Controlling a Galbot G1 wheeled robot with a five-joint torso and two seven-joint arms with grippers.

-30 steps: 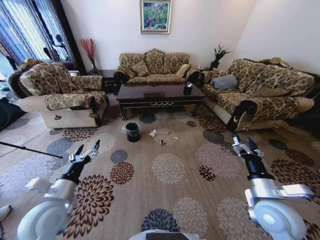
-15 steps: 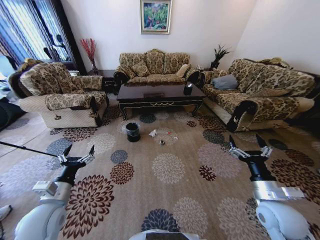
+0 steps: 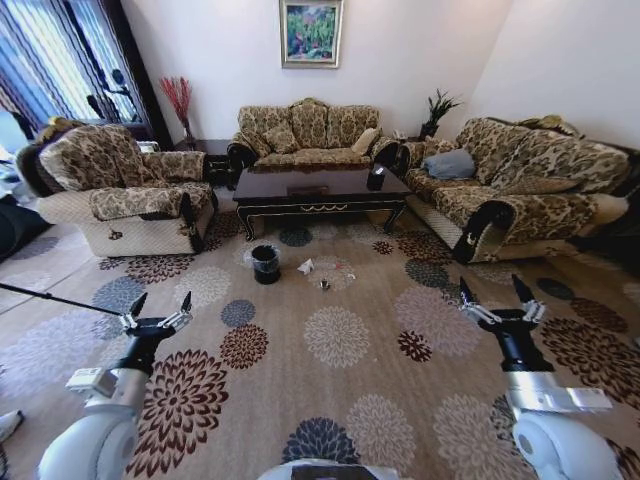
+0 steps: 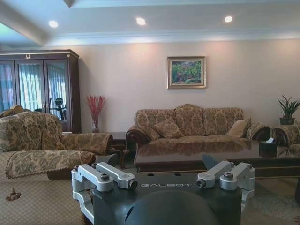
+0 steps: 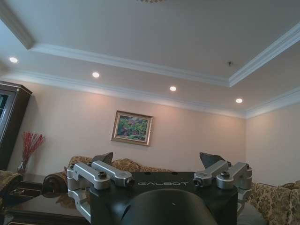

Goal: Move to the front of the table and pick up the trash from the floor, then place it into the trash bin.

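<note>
- Left gripper (image 3: 159, 310) hovers high above the carpet (image 3: 340, 400), fingers (image 3: 185, 302) spread apart, holding nothing.
- Right gripper (image 3: 495, 297) is raised on the other side, fingers (image 3: 465, 293) likewise apart and empty.
- Bin (image 3: 265, 264) stands on the carpet just in front of the coffee table (image 3: 315, 187).
- Trash (image 3: 306, 266) lies beside the bin, toward the right; a further scrap (image 3: 324, 285) lies near it.
- Bin and trash sit well ahead of both grippers, roughly between them.
</note>
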